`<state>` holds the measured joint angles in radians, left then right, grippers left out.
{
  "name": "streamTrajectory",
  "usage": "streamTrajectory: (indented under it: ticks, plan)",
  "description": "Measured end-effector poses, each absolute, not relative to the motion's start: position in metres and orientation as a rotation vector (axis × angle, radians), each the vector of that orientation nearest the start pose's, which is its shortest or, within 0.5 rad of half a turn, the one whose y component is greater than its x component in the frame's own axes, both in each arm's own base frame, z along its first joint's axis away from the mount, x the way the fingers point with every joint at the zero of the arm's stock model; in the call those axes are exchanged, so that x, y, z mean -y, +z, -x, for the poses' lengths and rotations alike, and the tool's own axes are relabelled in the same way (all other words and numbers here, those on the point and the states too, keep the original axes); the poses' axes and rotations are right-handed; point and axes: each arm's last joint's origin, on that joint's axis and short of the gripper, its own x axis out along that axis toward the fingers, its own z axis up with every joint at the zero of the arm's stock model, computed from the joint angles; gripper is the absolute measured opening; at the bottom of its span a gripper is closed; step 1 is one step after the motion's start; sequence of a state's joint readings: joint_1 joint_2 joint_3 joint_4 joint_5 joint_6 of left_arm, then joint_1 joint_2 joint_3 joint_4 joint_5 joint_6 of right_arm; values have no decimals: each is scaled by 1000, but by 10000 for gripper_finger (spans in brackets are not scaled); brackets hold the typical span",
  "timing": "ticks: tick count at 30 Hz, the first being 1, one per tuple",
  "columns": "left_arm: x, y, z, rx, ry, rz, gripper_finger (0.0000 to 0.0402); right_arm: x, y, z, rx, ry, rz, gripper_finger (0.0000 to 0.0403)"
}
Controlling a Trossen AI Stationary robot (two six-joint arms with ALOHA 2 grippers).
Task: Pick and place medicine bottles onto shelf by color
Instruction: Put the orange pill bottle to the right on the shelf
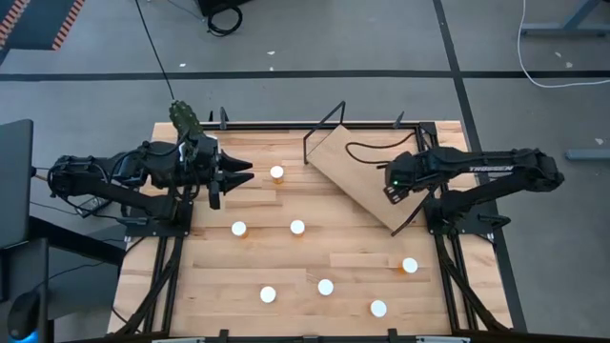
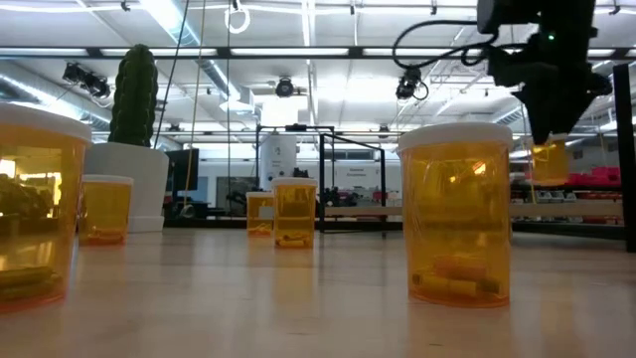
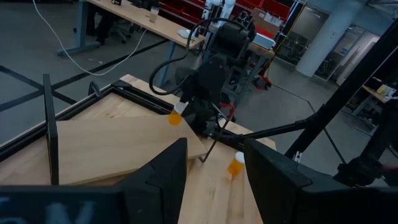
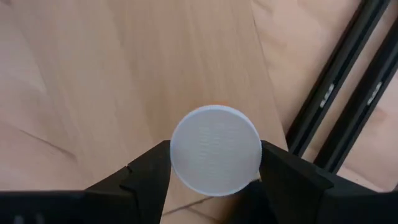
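The right tool grips a medicine bottle by its white cap, held directly beneath it over the shelf. To do this well, I'd lower it straight and release only once the base sits flat, lest it tip over. The left tool waits with fingers spread, empty, above the desk. "TROSSEN" reads on the right arm.

Worktop: pale slatted wood, smooth, matt.
Shelf: light wood board, thin black metal frame.
Medicine bottles: translucent amber plastic, glossy.
Cap: white plastic, finely textured, matt.
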<state>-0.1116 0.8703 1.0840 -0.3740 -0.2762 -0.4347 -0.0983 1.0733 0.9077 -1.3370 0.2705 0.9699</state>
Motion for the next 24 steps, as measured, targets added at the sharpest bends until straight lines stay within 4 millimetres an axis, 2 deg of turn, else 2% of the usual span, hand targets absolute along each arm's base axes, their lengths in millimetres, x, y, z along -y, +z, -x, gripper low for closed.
streamTrajectory:
  ticks: [5,16,24]
  plan:
    - [11,401,-171,-119,196,402,167,26,251,-140,-1248,-980,-686,237]
    - [11,401,-171,-118,197,403,167,38,250,-137,-1301,-930,-585,237]
    - [11,401,-171,-117,197,403,167,48,250,-135,-1314,-934,-587,237]
